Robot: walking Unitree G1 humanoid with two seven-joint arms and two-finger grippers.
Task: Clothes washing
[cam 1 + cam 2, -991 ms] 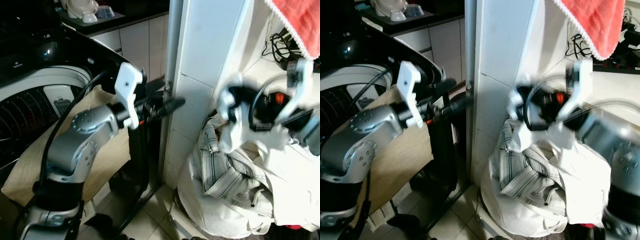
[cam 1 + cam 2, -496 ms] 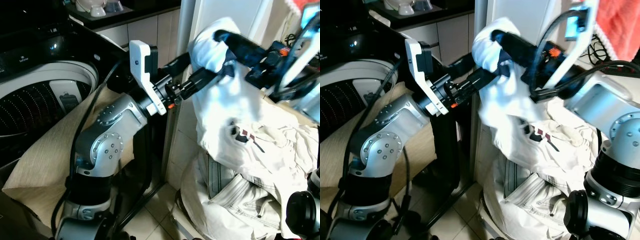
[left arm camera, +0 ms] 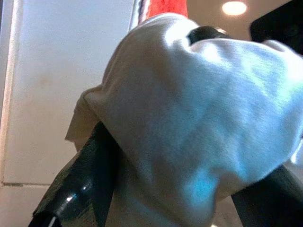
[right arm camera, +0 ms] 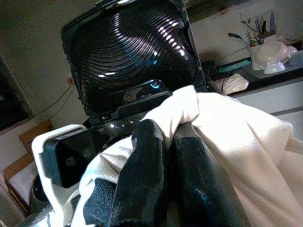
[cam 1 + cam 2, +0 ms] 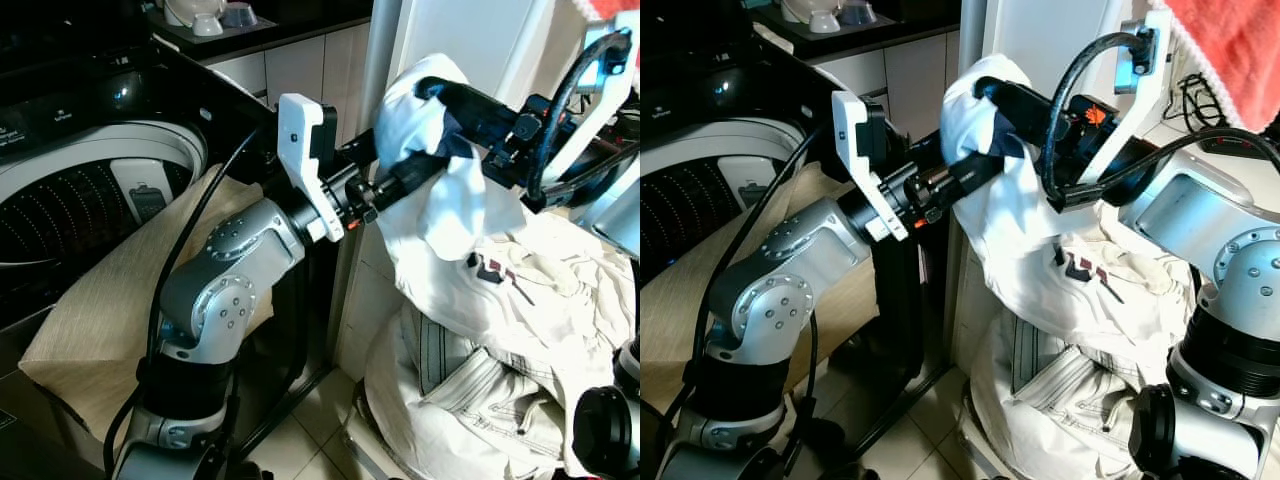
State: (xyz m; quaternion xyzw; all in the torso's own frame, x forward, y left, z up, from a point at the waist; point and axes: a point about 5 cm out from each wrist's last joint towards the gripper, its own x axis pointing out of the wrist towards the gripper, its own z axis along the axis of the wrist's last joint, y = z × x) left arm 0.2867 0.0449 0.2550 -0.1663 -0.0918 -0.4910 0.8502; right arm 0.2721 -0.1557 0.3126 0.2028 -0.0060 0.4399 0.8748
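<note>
A white shirt [image 5: 455, 215] hangs in the air just above the pile of laundry [image 5: 480, 400], to the right of the washing machine [image 5: 90, 190]. The right gripper [image 5: 990, 95] holds the top of the shirt, its jaws closed on the cloth with fabric bunched over them. The left gripper [image 5: 425, 170] reaches into the same shirt from the washing machine's side; its jaws are open, with the cloth between them. The shirt's lower part drapes onto the pile, showing a small dark print. The washing machine stands with its lid [image 4: 132, 52] raised and its drum [image 5: 70, 210] open. A beige cloth [image 5: 110, 310] lies over the machine's front edge. A red towel [image 5: 1230, 50] hangs above the pile.
</note>
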